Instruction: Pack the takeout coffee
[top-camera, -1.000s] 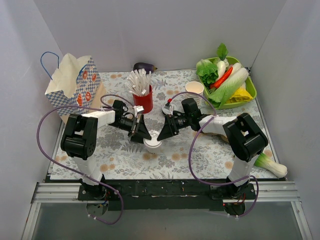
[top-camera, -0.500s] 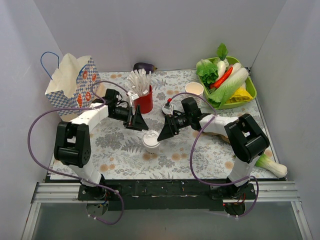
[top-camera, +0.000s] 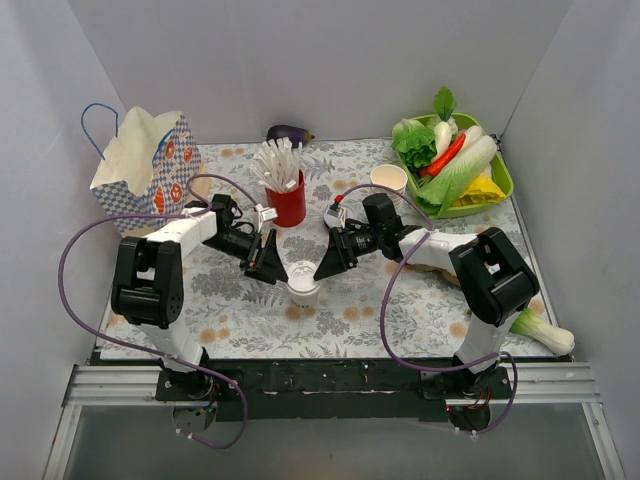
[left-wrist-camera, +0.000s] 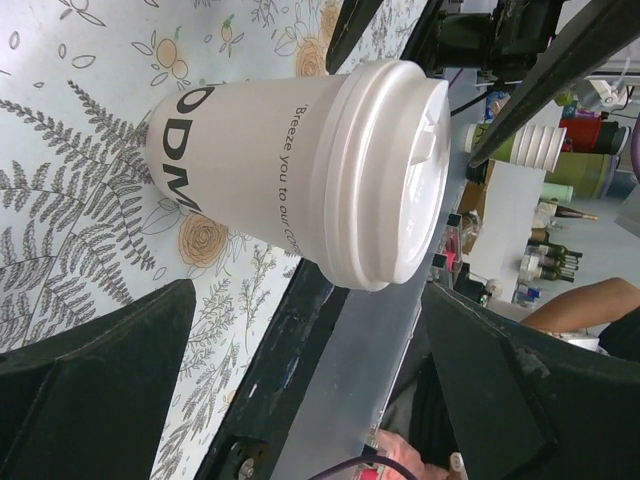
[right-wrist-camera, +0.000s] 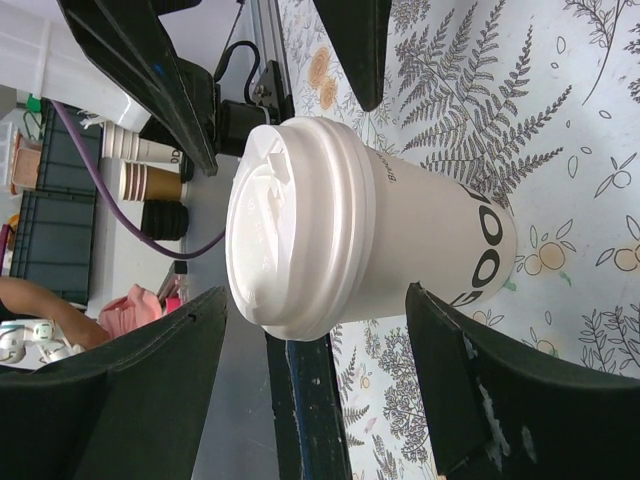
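One takeout coffee (top-camera: 303, 290), white lid on, is standing upright on the floral table (top-camera: 400, 310), just nearer the arm bases than the red cup (top-camera: 287, 205) and not touching it. Two grippers are flanking the coffee. The left gripper (top-camera: 272, 265) is hanging with its fingers spread wide, the cup between them in the left wrist view but untouched. The right gripper (top-camera: 328, 265) is likewise gaping, with both fingers clear of the cup's sides.

The single red cup is holding a bundle of white sticks (top-camera: 277, 162). One lidless paper cup (top-camera: 389, 178) is sitting to the right of the red cup. One green tray (top-camera: 500, 180), farther right, is carrying leafy greens, a red pepper, a white radish and something yellow. One patterned paper bag (top-camera: 140, 170) is standing open-topped to the red cup's left. One eggplant (top-camera: 289, 132) is lying behind the red cup, and one pak choi (top-camera: 541, 331) is lying far to its right, at the near edge.
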